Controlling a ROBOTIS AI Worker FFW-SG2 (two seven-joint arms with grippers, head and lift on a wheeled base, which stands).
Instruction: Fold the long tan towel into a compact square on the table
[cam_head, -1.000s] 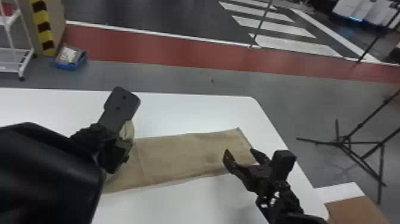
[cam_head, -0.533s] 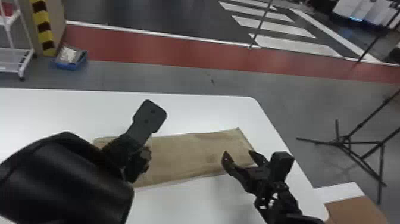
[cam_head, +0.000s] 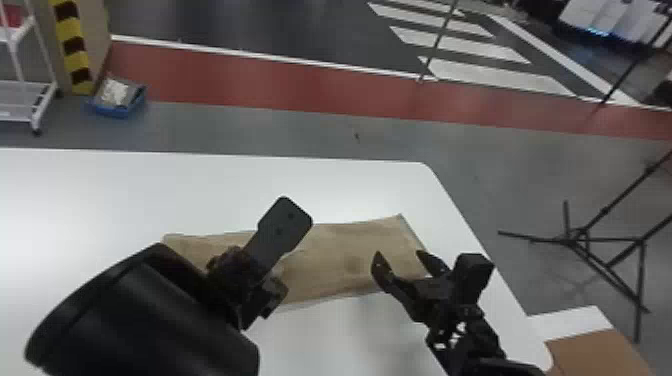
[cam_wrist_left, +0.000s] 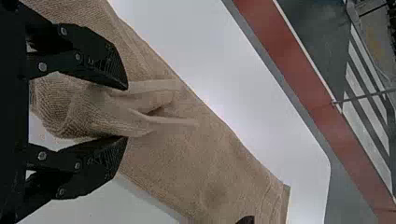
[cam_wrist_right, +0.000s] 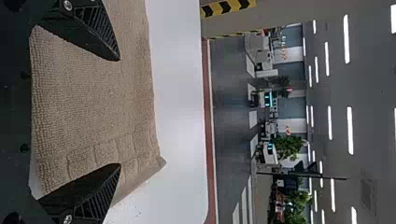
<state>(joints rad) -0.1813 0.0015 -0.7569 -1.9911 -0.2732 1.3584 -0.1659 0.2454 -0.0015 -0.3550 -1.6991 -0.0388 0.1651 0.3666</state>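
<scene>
Where the towel (cam_head: 345, 255) puckers, smooth it before the next fold

As I judge it, the head view calls for raising my left hand (cam_head: 287, 255) straight clear, lest it drag the layers. The towel lies as a long tan strip on the white table (cam_head: 350, 185).

In the left wrist view, that hand's fingers stand apart around bunched cloth; I'd press those ridges (cam_wrist_left: 163, 120) flat with light strokes. Beyond them it looks fairly smooth, up to a banded hem (cam_wrist_left: 275, 196).

In the right wrist view, my right hand (cam_wrist_right: 119, 112) is open over the towel's end; I should steady that end without pinching. The weave looks coarse, the corner slightly askew.
</scene>
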